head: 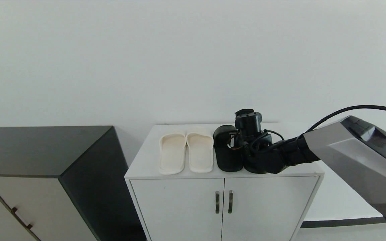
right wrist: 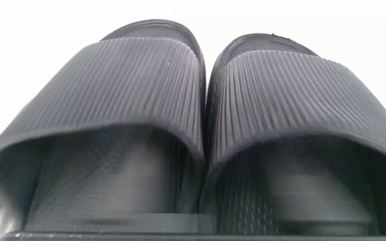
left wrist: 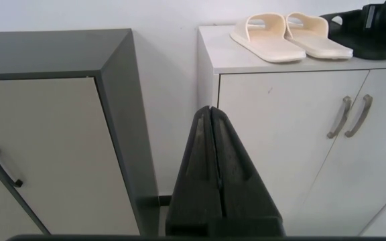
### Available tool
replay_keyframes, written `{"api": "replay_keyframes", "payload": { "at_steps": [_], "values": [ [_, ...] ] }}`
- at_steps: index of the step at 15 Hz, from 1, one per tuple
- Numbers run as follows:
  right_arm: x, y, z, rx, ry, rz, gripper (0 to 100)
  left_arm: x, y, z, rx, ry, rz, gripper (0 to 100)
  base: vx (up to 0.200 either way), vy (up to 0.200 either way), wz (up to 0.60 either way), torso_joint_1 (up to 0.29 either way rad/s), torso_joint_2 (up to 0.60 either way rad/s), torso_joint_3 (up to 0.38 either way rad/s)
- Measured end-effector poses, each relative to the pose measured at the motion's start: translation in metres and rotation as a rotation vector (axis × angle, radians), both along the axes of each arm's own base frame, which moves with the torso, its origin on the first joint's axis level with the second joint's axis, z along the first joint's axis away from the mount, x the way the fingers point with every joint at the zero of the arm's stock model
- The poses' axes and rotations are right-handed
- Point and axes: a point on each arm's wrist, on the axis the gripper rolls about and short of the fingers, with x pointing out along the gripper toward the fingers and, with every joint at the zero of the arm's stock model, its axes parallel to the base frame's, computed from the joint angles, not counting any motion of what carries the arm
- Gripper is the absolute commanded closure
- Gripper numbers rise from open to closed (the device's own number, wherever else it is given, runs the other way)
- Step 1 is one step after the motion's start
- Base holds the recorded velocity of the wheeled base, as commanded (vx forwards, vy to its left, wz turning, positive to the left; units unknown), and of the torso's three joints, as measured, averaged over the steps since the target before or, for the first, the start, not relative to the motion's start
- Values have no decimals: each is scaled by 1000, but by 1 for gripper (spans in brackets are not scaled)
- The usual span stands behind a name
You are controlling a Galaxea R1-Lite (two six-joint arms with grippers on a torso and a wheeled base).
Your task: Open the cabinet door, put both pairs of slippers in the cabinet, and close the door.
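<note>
Light, flexible and ribbed, the black slippers (right wrist: 139, 100) looked best pinched together at their straps by the right gripper (head: 243, 152), whose grip I could not tell; the fingers of the left gripper (left wrist: 213, 174) were clenched on nothing.

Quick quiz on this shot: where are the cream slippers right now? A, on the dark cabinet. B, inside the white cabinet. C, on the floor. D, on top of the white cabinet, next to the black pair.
D: the cream slippers lie on top of the white cabinet, right beside the black slippers, and the cabinet's doors are shut.
</note>
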Motion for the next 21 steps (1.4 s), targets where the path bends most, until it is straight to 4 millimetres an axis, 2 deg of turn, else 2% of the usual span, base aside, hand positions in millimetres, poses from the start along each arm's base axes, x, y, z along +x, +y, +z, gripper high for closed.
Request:
{"api": "replay_keyframes", "payload": {
  "at_steps": [5, 8, 10, 12, 17, 19, 21],
  "values": [
    [1, 0, 2, 3, -8, -6, 100, 0, 0, 0, 0, 0, 0, 100, 0, 0, 0, 0, 0, 0],
    [-15, -7, 18, -1, -9, 4, 100, 0, 0, 0, 1, 0, 0, 100, 0, 0, 0, 0, 0, 0],
    [-39, -13, 30, 3, -2, 45, 100, 0, 0, 0, 1, 0, 0, 100, 0, 0, 0, 0, 0, 0],
    [-73, -19, 39, 18, 18, 152, 100, 0, 0, 0, 1, 0, 0, 100, 0, 0, 0, 0, 0, 0],
    [-164, -54, 62, 53, 74, 556, 100, 0, 0, 0, 3, 0, 0, 100, 0, 0, 0, 0, 0, 0],
    [-182, -64, 67, 66, 71, 624, 100, 0, 0, 0, 3, 0, 0, 100, 0, 0, 0, 0, 0, 0],
    [-191, -70, 68, 59, 65, 648, 100, 0, 0, 0, 3, 0, 0, 100, -200, 0, 0, 0, 5, 2]
  ]
}}
